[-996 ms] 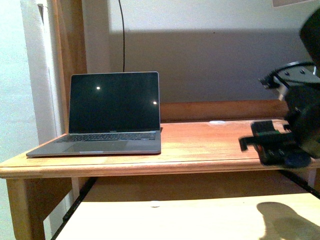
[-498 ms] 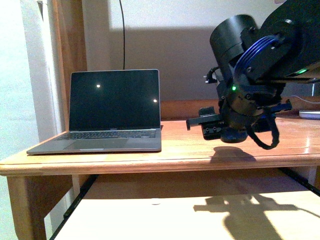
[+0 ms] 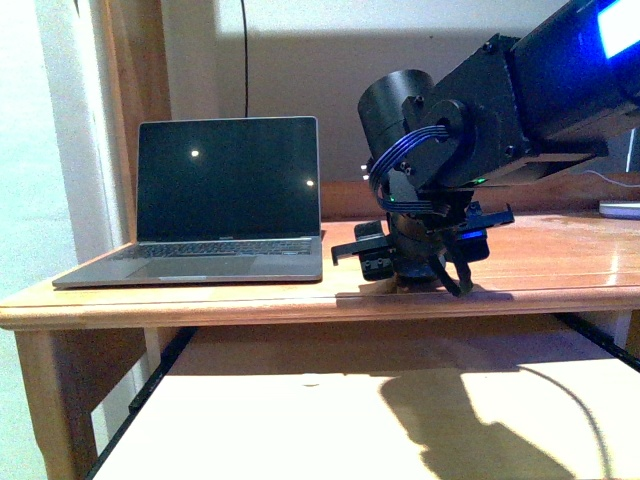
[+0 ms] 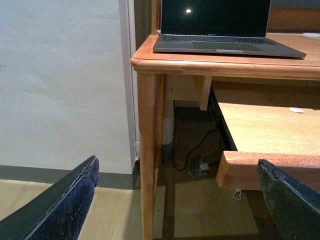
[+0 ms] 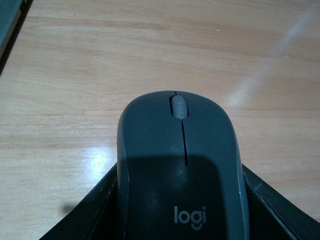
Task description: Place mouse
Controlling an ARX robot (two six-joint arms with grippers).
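Observation:
The mouse [image 5: 180,165] is dark grey and domed, with a scroll wheel and a "logi" mark, and it fills the right wrist view. My right gripper [image 5: 180,205] is shut on its sides, holding it just over the wooden desk top [image 5: 75,75]. In the front view the right gripper [image 3: 400,268] hangs low over the desk, just right of the laptop [image 3: 225,200], and the mouse is hidden behind the gripper's body. My left gripper [image 4: 177,200] is open and empty, down beside the desk leg [image 4: 150,150], well below the desk top.
The open laptop [image 4: 220,20] has a dark screen and stands at the desk's left end. A pull-out shelf [image 3: 300,430] sits under the desk top [image 3: 560,270]. A flat white object [image 3: 620,208] lies at the desk's far right. Cables hang under the desk.
My right arm has swung left across the desk with the mouse and come down low beside the laptop. The laptop has stayed put.

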